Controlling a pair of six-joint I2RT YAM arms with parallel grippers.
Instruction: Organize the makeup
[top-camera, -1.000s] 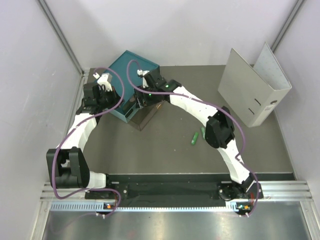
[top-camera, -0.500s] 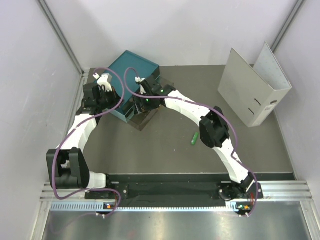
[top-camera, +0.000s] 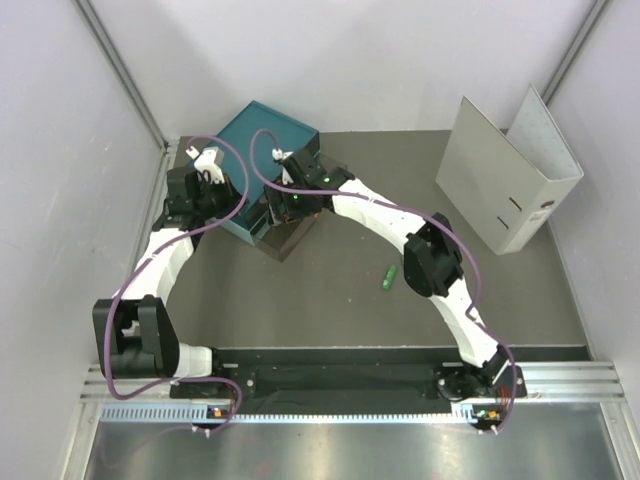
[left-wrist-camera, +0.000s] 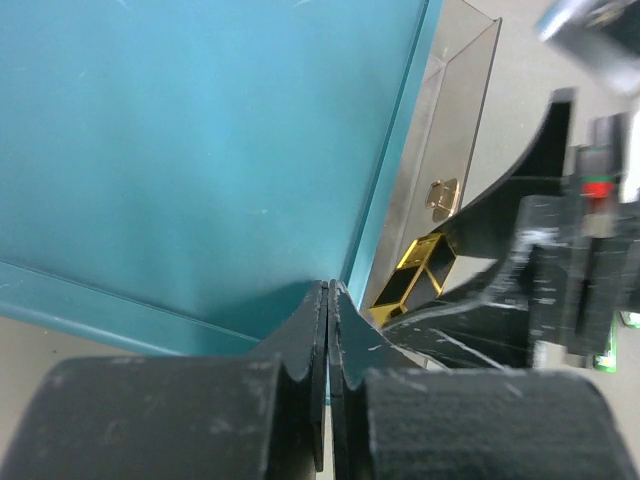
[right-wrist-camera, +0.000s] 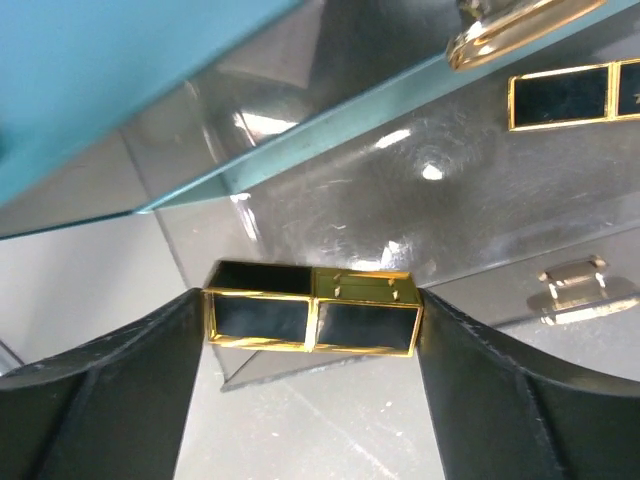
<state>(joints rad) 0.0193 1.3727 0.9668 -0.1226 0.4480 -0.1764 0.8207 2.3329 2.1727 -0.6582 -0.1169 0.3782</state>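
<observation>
My right gripper (right-wrist-camera: 312, 322) is opening around a black-and-gold makeup case (right-wrist-camera: 312, 320), which sits end to end between both fingers, just over the front of the open clear drawer (right-wrist-camera: 420, 210) of the teal drawer box (top-camera: 265, 135). The held case also shows in the left wrist view (left-wrist-camera: 415, 270). A second black-and-gold case (right-wrist-camera: 560, 97) lies inside the drawer. A bright green tube (top-camera: 389, 277) lies on the table by the right arm's elbow. My left gripper (left-wrist-camera: 328, 300) is shut and empty at the teal box's (left-wrist-camera: 200, 150) near corner. A second green tube shows in the left wrist view.
A large grey binder (top-camera: 508, 175) stands open at the back right. The teal box sits at the back left, close to the left wall (top-camera: 60, 150). The drawer sticks out towards the table's middle (top-camera: 290, 238). A gold drawer handle shows above the held case.
The right wrist has sunk slightly over the open drawer with the case in it. Its elbow has moved left and now covers a second green tube. The left arm has not moved.
</observation>
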